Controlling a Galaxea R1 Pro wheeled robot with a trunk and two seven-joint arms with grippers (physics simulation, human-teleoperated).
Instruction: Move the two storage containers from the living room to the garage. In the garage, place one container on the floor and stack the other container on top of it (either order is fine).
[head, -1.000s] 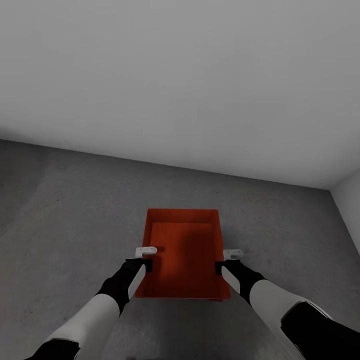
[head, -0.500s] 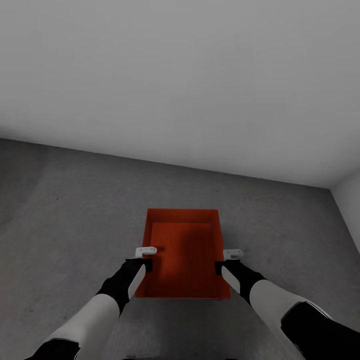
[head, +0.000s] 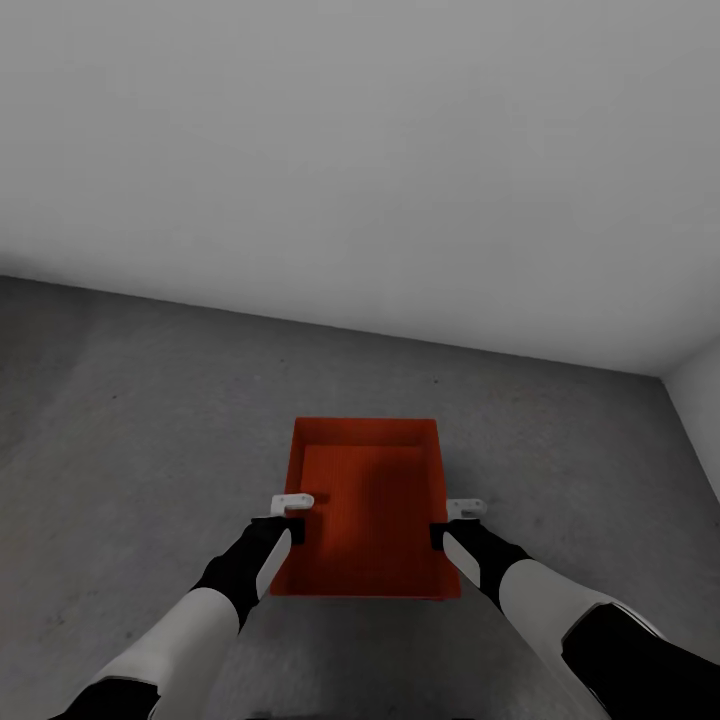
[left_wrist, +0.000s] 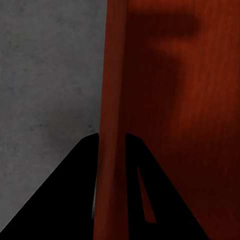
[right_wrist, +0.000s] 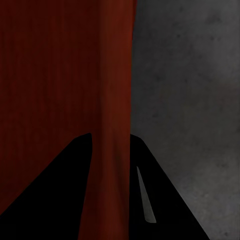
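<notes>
arms forward, tools (head: 284, 512) (head: 455, 515) pinching container (head: 368, 500) walls

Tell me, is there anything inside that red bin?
No, in the head view the bin is open on top and its inside shows only bare orange-red bottom and shadow.

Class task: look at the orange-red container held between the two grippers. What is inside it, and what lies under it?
The container looks empty: bare ribbed bottom, shadowed. Grey concrete floor surrounds it; whatever lies directly beneath is covered.
</notes>
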